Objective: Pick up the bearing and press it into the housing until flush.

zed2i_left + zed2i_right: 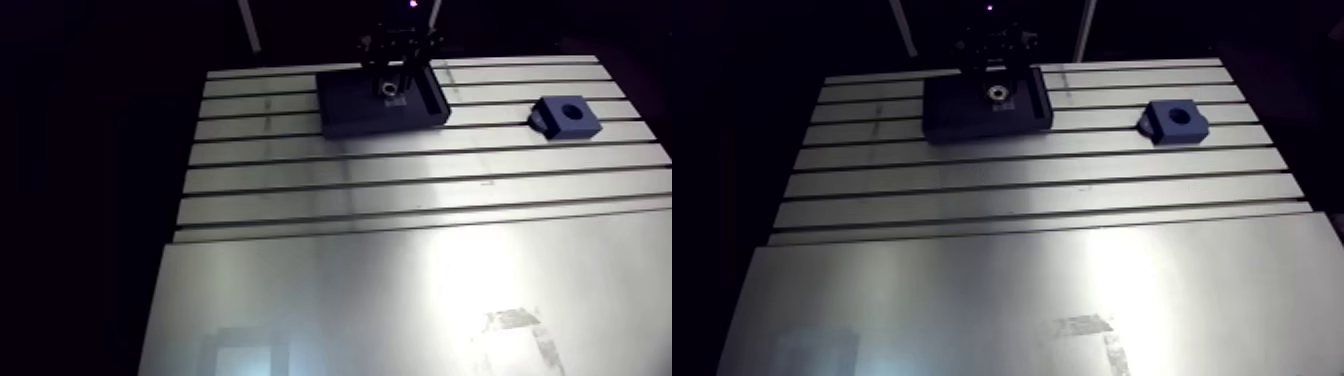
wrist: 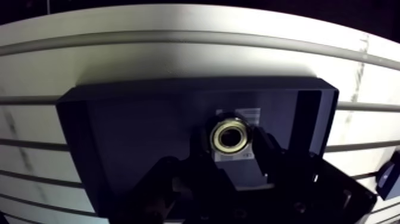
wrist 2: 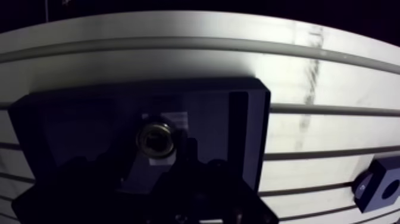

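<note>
Wrist view: pincer (image 2: 231,150) apart, astride the bearing (image 2: 231,136) in the dark tray (image 2: 137,128).

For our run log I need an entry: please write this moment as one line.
tool: low over tray, bearing beneath it | bearing: in tray | housing: on table, apart from tray, hole empty

bearing (image 2: 231,136) in tray (image 1: 350,110), tray at table's (image 1: 400,200) far end; housing (image 1: 566,116) on table, right of tray, apart.
</note>
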